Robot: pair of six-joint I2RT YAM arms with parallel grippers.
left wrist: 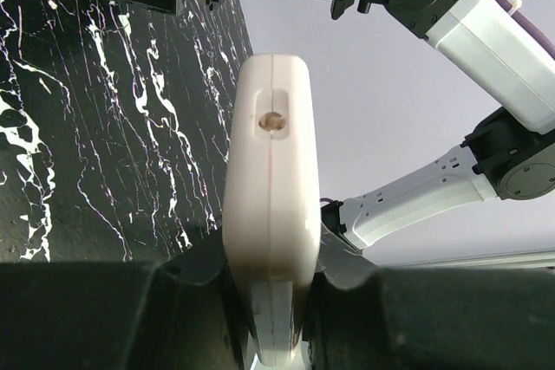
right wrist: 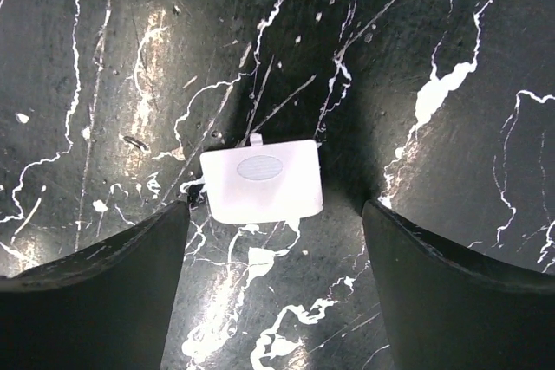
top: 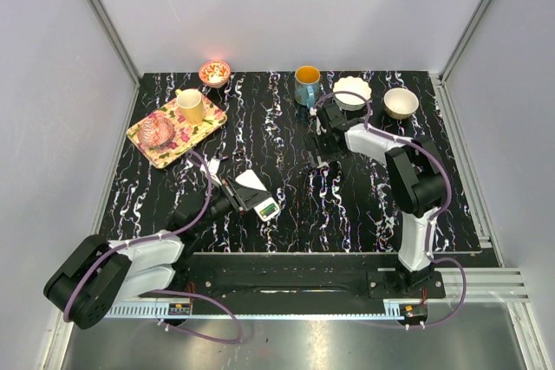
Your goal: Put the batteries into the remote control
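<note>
Black marbled tabletop (top: 347, 214) lies beneath both arms. The left gripper (left wrist: 270, 276) pinches the remote control (left wrist: 270, 171) edge-on between its jaws. The right gripper (right wrist: 273, 223) hangs spread, with a small white cover (right wrist: 263, 181), probably the battery door, between its jaws. No batteries show, so loading is yet to come.

TOP EXTERNAL: I look down from above and behind both arm bases, whole black white-veined marble tabletop (top: 347, 205) in frame | LEFT WRIST: rolled sideways, low, tight on a white flat plastic remote control (left wrist: 269, 179), facing the white-and-black right arm (left wrist: 486, 32) | RIGHT WRIST: close, straight down on a small white rectangular plastic cover (right wrist: 263, 181) | SHARED: tabletop in all three views; right arm in overhead and left wrist.
</note>
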